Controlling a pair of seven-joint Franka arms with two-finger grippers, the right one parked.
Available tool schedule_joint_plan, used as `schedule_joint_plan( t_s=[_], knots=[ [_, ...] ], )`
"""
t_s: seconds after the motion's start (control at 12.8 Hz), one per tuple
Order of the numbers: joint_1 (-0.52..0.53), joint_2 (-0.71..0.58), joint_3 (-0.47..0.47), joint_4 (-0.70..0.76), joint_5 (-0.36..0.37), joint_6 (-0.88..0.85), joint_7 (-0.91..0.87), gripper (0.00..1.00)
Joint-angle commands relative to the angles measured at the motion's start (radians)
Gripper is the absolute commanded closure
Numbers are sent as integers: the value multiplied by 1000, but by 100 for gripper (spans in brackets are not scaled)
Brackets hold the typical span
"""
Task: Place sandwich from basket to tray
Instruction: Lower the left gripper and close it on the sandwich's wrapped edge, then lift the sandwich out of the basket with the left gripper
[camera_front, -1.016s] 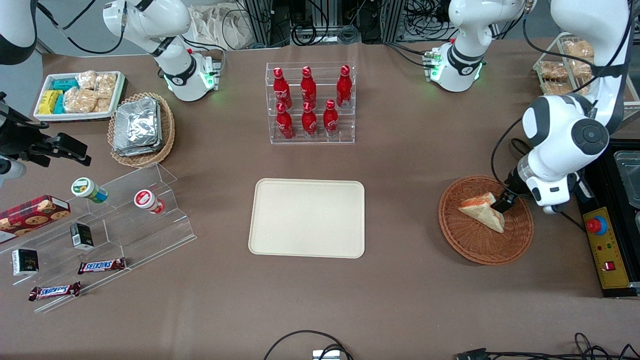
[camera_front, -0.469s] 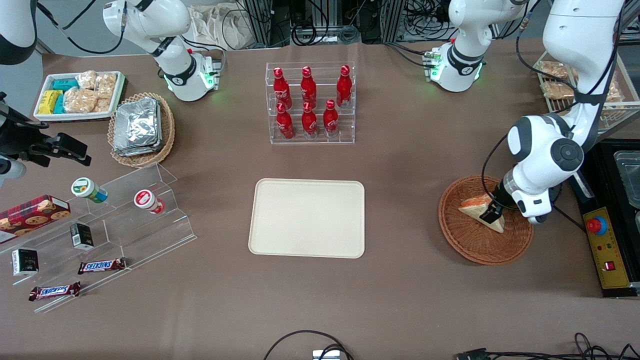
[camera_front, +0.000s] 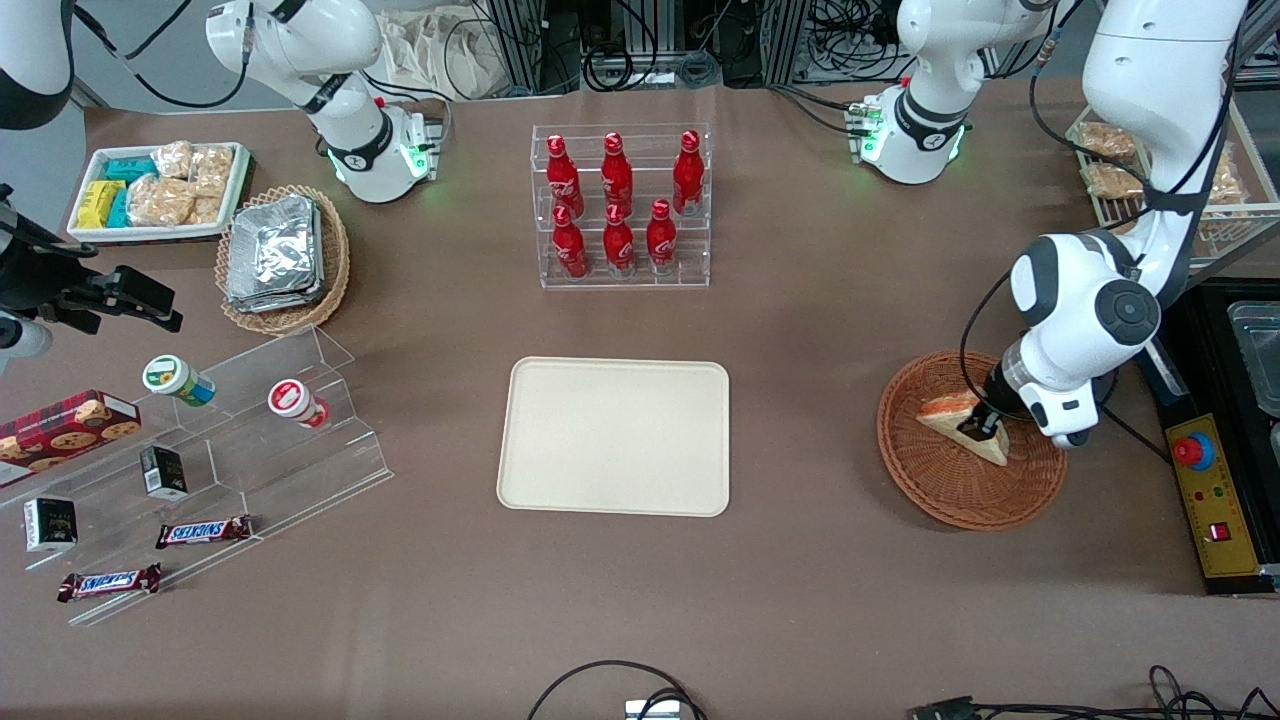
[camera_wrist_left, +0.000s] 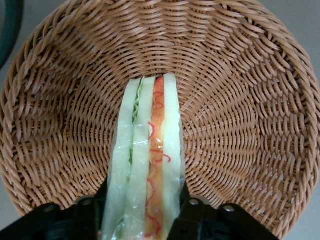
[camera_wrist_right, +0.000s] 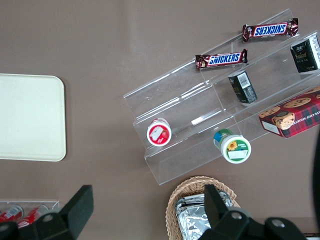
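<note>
Lowered since a second ago onto sandwich (camera_wrist_left: 147, 165) in basket (camera_front: 945, 490). End effector (camera_front: 980, 432) fingers (camera_wrist_left: 192, 212) straddling bread faces, apparently clamped. Long axis toward 12 o'clock from wrist; tray (camera_front: 615, 436) well apart, toward parked arm.

My left arm bends down at the working end, wrist lowered; my end effector (camera_front: 980, 430) has one finger (camera_wrist_left: 89, 220) on each side of what it straddles.

Red bottles (camera_front: 620, 205) fill a clear rack at upper centre. At left, a clear stepped stand (camera_front: 215, 455) holds two chocolate bars (camera_front: 203, 531), cups and small boxes.
</note>
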Motion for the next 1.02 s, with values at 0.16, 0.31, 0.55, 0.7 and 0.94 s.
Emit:
schedule_joint_plan(
  t_s=[0.16, 0.31, 0.55, 0.7, 0.94],
  knots=[
    [-2, -23, -3, 15, 5, -26, 33, 100],
    [-2, -50, -3, 70, 5, -136, 106, 100],
    [1, -100, -5, 179, 4, -320, 308, 100],
    [-2, -153, -8, 200, 10, -360, 433, 100],
    [-2, -256, -35, 204, 39, -376, 707, 100]
  ],
)
